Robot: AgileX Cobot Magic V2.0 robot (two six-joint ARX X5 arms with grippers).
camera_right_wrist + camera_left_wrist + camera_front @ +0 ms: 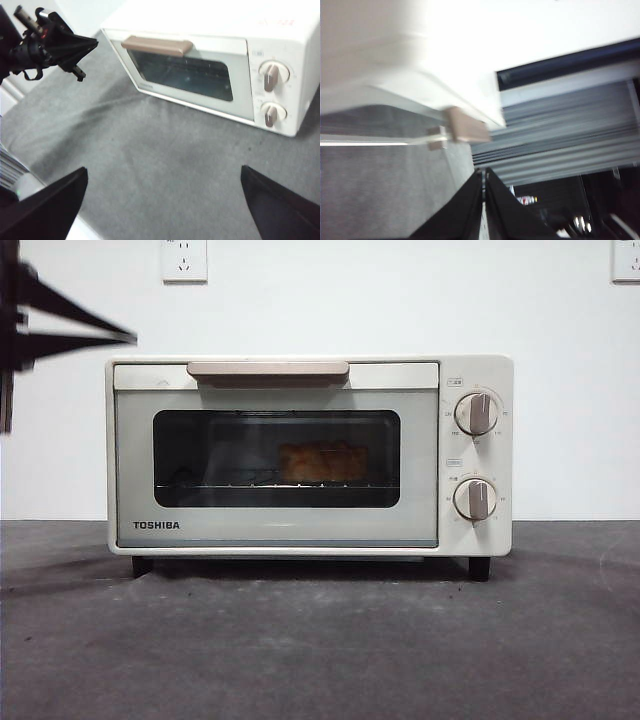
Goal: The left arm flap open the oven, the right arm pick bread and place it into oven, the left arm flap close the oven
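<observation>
Viewing the oven [300,455] with door shut and bread [322,462] inside, you find the left gripper [484,175], fingers pressed together, nearer beside its handle [268,369]; right gripper [160,192] spread, well back.

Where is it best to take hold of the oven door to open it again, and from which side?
Take the beige bar handle along the top edge of the oven door. It stands out from the closed door, so a tool can probably hook it from above or from the front and pull it outward and down.
</observation>
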